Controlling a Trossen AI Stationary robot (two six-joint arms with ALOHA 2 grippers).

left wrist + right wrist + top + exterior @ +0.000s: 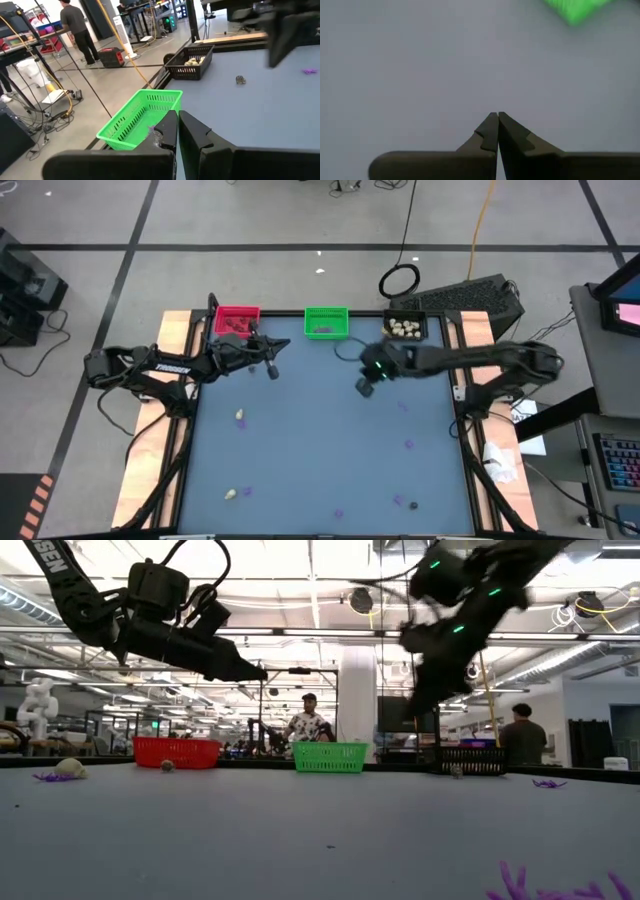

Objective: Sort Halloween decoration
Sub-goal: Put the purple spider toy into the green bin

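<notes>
Blue-grey tabletop (320, 450), seen from above, with three bins along its far edge: a red bin (237, 320), a green bin (326, 322) and a black bin (405, 328) holding cream-white lumps (404, 329). Most unsorted trinkets lie scattered on the near half: a cream-white lump (241, 417) left of centre, another (232, 494) near the front edge beside a purple bit (248, 491), purple bits (409, 444) on the right side, and a dark lump (413, 504) near the front right.

Left gripper (272, 369) hangs above the tabletop between the red and green bins, its fingers (167, 131) pressed together on nothing.

Right gripper (364, 387) hangs just in front of the black bin, its fingers (490, 131) closed tip to tip on nothing, with bare tabletop beneath them.

Key relation: most loose trinkets lie toward the front edge, well apart from both grippers, but a small dark lump lies near the left gripper, by the red bin. The left-of-centre cream-white lump lies nearer the left gripper; the purple bits on the right lie nearer the right gripper, forward and outward from its fingers. Judged from this layout, the right arm would need to reach toward the front and open its fingers before any pick. The trinkets are too small to show a long axis.
</notes>
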